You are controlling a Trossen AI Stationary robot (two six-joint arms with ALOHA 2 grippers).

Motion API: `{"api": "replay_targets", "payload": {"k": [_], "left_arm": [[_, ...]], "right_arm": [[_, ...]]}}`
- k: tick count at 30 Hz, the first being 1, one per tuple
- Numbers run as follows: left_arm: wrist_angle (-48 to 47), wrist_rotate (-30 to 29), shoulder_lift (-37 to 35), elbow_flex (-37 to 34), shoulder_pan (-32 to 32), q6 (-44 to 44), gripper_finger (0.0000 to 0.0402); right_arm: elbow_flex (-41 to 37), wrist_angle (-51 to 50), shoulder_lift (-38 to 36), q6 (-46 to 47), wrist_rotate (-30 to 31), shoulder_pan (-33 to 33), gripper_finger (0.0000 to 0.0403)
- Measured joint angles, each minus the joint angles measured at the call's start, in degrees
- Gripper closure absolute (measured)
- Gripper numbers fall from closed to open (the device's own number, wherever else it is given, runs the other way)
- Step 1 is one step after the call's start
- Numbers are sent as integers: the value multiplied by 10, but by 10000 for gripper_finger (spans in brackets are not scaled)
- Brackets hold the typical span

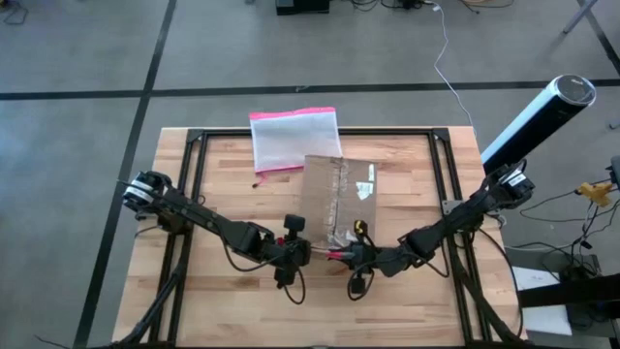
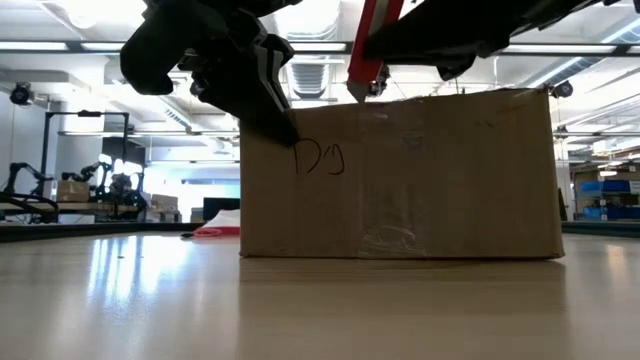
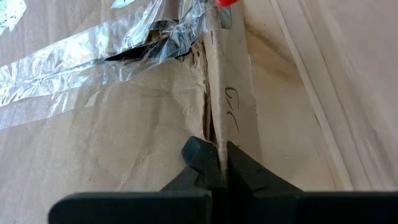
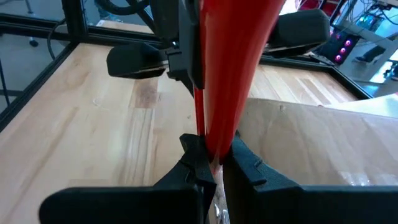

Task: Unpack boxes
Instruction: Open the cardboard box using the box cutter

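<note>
From above, the box lies flat mid-worktop, a pouch just beyond its far left corner. Both arms meet at its near edge: the left end effector at the near left corner, the right end effector beside it, holding a red tool.

At table height, the tool's tip touches the box's top edge near the taped seam.

The left wrist shows fingers pinched on a flap edge beside torn tape.

The right wrist shows its fingers clamped on the red tool, probably a cutter.

The step in hand is slitting the seam; next calls for drawing the blade along the tape while the flap is steadied.
</note>
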Motion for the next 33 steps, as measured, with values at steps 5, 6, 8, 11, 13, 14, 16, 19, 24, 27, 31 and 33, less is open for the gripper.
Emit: {"api": "replay_targets", "payload": {"k": [5, 6, 8, 11, 13, 14, 16, 19, 24, 27, 31, 33], "left_arm": [[0, 0, 0, 0, 0, 0, 402], [0, 0, 0, 0, 0, 0, 402], [0, 0, 0, 0, 0, 0, 402], [0, 1, 0, 0, 0, 0, 402], [0, 0, 0, 0, 0, 0, 402], [0, 1, 0, 0, 0, 0, 402], [0, 1, 0, 0, 0, -1, 402], [0, 1, 0, 0, 0, -1, 402], [0, 1, 0, 0, 0, -1, 402], [0, 1, 0, 0, 0, -2, 402], [0, 1, 0, 0, 0, -2, 402], [0, 1, 0, 0, 0, -2, 402]], "right_arm": [[0, 0, -2, -2, 0, 0, 396], [0, 0, -1, -3, 0, 0, 396], [0, 0, -2, -7, 0, 0, 396], [0, -1, -6, -10, 1, 0, 396], [0, 0, -10, -12, 5, -1, 396], [0, 0, -10, -12, 5, -1, 396], [0, -2, -10, -12, 5, -2, 396], [0, -4, -10, -10, 5, -2, 396], [0, -33, -10, 12, 5, -1, 396], [0, -41, -10, 22, 5, -1, 396], [0, -44, -10, 30, 4, -1, 396], [0, -44, -11, 33, 3, -1, 396]]}}
